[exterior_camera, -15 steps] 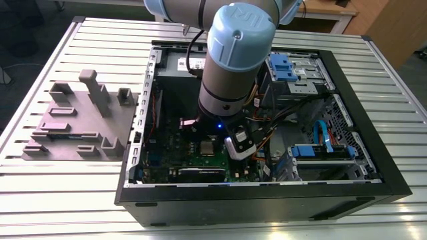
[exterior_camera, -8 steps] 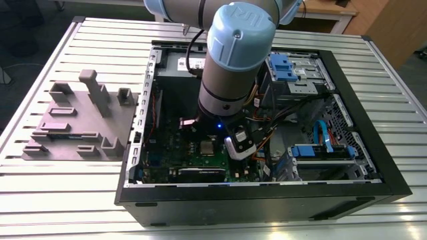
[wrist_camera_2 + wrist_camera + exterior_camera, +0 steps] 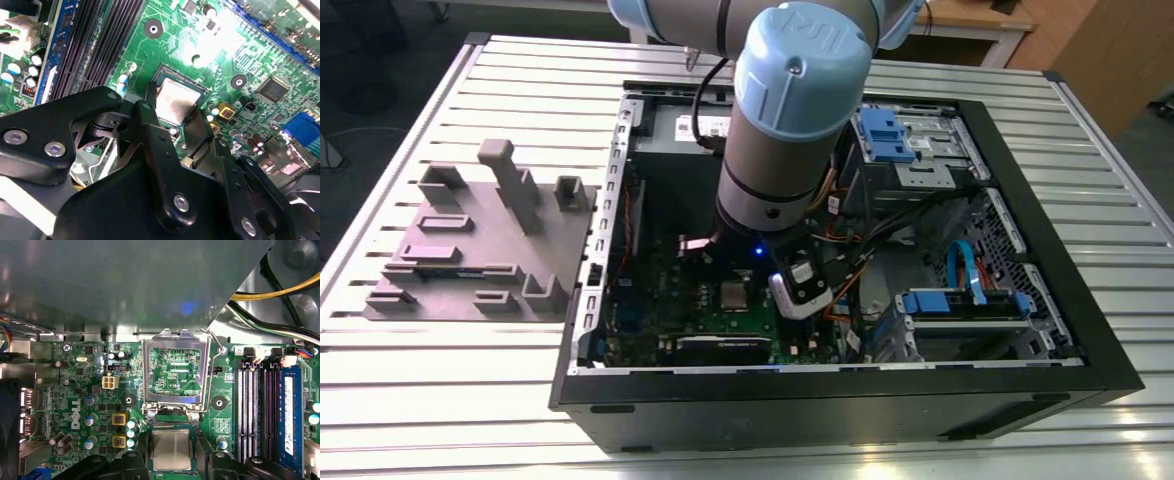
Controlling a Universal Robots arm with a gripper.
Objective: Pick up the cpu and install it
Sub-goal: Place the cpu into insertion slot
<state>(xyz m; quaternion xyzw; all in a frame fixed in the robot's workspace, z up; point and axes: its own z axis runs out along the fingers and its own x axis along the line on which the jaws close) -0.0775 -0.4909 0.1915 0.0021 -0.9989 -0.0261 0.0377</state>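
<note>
The cpu [image 3: 171, 449], a small square chip with a shiny silver-grey top, lies level in the socket of the green motherboard [image 3: 75, 405]; it also shows in the second wrist view [image 3: 174, 101] and the exterior view [image 3: 736, 292]. My gripper [image 3: 171, 462] reaches down into the open computer case, its black fingers [image 3: 150, 125] pressed against two opposite edges of the cpu, shut on it. The socket's metal load plate [image 3: 175, 335] stands swung open behind the chip, with its wire lever [image 3: 214, 342] raised beside it.
Black memory slots [image 3: 255, 410] and a blue slot run beside the socket. Capacitors [image 3: 119, 419] stand on its other side. Cables [image 3: 894, 225] and blue drive bays [image 3: 887, 135] crowd the case at the exterior view's right. A grey block tray [image 3: 480, 240] lies on the table outside the case.
</note>
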